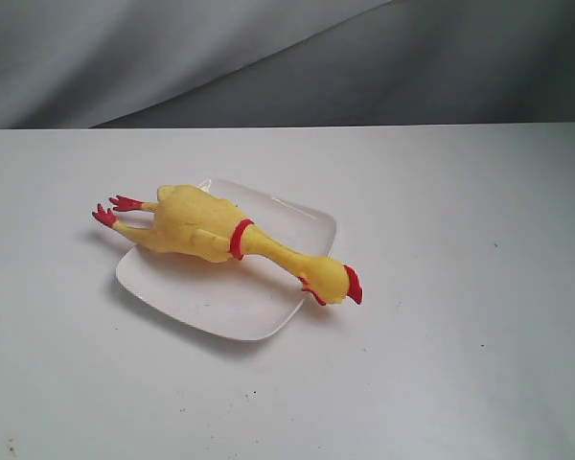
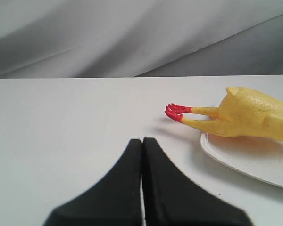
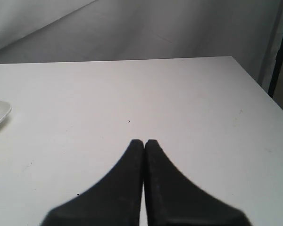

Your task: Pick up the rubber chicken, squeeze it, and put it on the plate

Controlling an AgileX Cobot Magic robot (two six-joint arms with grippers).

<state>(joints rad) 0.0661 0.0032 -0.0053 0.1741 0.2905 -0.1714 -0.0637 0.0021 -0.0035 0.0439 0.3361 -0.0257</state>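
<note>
A white table (image 1: pixel 460 383) fills most of the exterior view, with a grey cloth backdrop (image 1: pixel 268 57) behind it. On the table sits the plate (image 1: pixel 220 311), and the rubber chicken (image 1: pixel 196 225) lies slantwise across it, body on the plate, red feet past one rim and head past the opposite rim. Neither arm shows in that view. In the left wrist view the left gripper (image 2: pixel 142 140) has its dark fingers pressed together on nothing, near the chicken's feet; the chicken's head is cut off there. The right gripper (image 3: pixel 144 141) is likewise closed and empty, over bare table, with only a corner of the plate showing.
</note>
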